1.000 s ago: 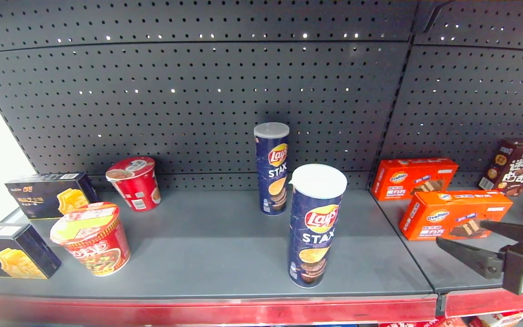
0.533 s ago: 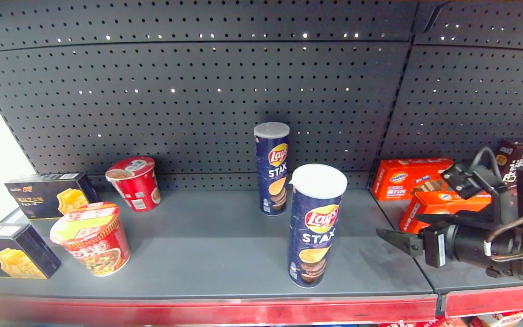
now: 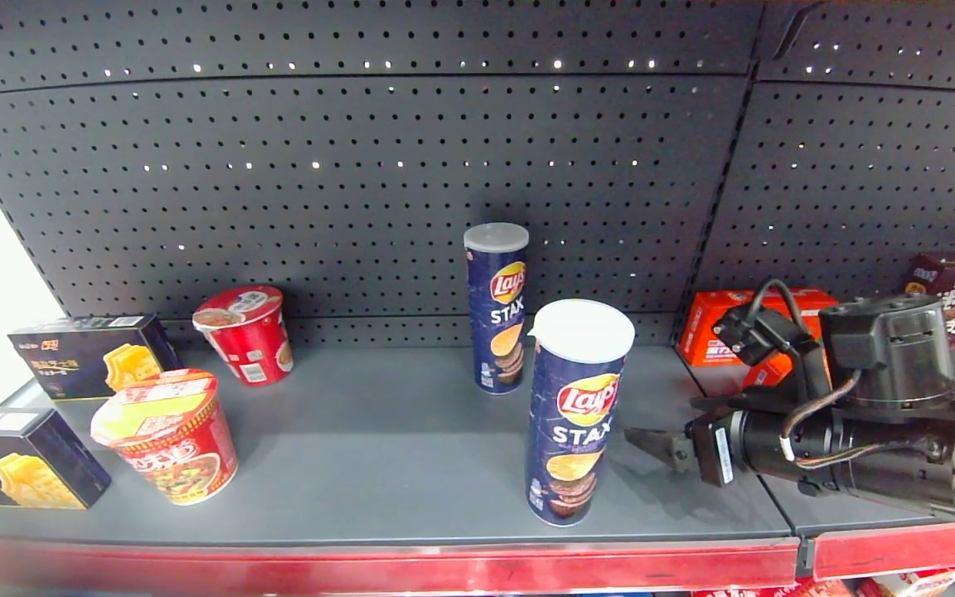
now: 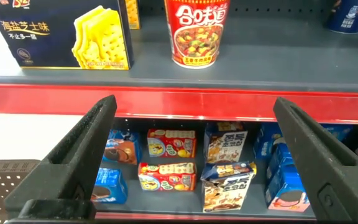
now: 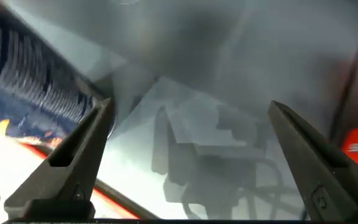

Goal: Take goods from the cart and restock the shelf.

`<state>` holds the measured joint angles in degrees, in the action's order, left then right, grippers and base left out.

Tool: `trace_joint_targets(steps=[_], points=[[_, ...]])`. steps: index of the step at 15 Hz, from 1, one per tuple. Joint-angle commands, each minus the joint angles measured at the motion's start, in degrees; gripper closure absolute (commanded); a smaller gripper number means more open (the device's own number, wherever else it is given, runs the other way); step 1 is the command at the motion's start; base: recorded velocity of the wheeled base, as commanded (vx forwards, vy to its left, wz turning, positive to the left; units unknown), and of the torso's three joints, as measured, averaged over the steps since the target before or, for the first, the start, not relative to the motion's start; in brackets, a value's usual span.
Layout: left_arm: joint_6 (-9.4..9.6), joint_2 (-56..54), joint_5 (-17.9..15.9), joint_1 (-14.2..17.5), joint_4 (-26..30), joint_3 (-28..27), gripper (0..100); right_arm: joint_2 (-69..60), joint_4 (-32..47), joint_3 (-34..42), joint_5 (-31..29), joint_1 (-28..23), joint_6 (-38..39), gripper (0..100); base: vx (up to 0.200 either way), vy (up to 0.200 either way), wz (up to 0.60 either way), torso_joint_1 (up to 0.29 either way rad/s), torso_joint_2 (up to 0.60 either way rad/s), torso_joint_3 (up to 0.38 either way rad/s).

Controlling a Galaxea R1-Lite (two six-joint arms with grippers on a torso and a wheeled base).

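**Tall can at risk of being toppled by an empty right end effector**

The shelf (image 3: 378,448) is edged only by a low red lip (image 3: 361,568), so little that falls would be held back. The near can (image 3: 579,410) stands upright on the shelf, close to that lip and just ahead of the right end effector (image 3: 666,419), whose fingers are spread with nothing between them. Being tall and narrow, the can is judged easy to tip if it is struck by a fingertip (image 3: 647,441) rather than straddled, and it could be sent over the lip. The orange box (image 3: 693,332) behind the wrist could be snagged by the cable. The left end effector (image 4: 194,155) is spread and empty, with the lip ahead of it.
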<state>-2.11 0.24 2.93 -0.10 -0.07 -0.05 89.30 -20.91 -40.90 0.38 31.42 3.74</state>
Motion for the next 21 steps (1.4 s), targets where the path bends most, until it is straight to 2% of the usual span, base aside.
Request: trace_joint_targets(steps=[1, 8, 21], points=[[0.00, 0.1, 0.0, 0.0, 0.0, 0.0, 0, 1.8, -0.1, -0.2, 0.0, 1.1, -0.1, 0, 0.000, 0.000, 0.00, 0.000, 0.00, 0.000], [0.00, 0.1, 0.0, 0.0, 0.0, 0.0, 0, 6.3, -0.3, -5.1, 0.0, 3.3, 0.0, 0, 0.000, 0.000, 0.00, 0.000, 0.00, 0.000], [0.00, 0.1, 0.0, 0.0, 0.0, 0.0, 0, 8.1, -0.5, -6.8, -0.1, 5.5, 0.0, 0, 0.000, 0.000, 0.00, 0.000, 0.00, 0.000]])
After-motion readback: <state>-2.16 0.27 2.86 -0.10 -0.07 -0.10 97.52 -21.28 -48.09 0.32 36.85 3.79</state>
